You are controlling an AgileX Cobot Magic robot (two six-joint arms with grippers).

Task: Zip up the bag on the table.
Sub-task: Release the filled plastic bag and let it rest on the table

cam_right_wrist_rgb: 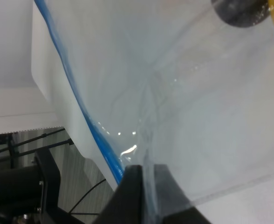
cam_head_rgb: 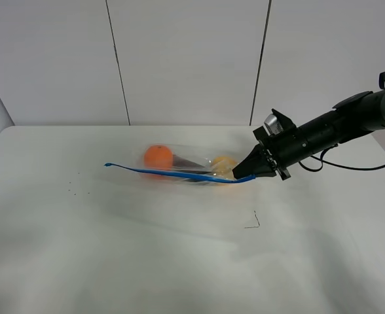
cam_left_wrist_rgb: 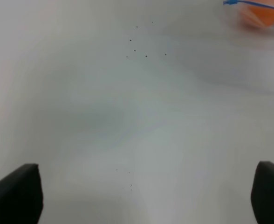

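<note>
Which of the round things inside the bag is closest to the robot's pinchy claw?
The yellow one. It sits right beside the right gripper, which is pinching the bag at that end. The orange one lies farther off, toward the bag's other end.

- bag: clear plastic, blue zipper strip, orange and yellow produce showing through
- table: plain white, few tiny dark specks
- gripper: black
</note>
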